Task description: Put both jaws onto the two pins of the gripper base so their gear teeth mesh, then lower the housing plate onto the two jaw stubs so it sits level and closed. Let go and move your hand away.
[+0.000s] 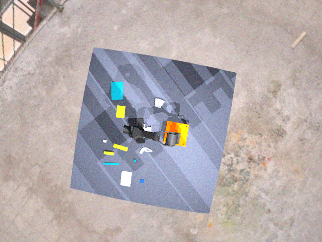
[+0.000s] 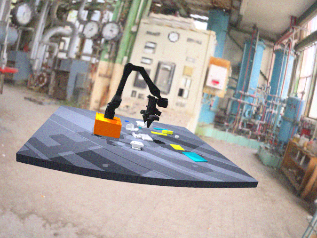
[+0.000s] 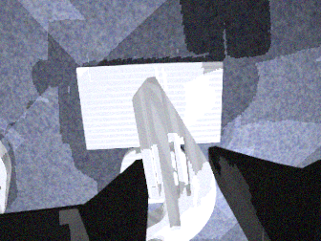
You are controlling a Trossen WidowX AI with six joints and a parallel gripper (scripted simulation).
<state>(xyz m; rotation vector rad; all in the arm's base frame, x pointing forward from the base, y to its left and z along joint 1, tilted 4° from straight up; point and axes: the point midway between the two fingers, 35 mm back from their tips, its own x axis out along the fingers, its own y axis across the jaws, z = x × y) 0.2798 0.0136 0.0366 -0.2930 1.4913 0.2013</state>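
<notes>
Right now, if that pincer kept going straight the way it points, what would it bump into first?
Probably the ribbed white block, met first by the pale part held in the pincer. The gap's depth is unclear.
</notes>
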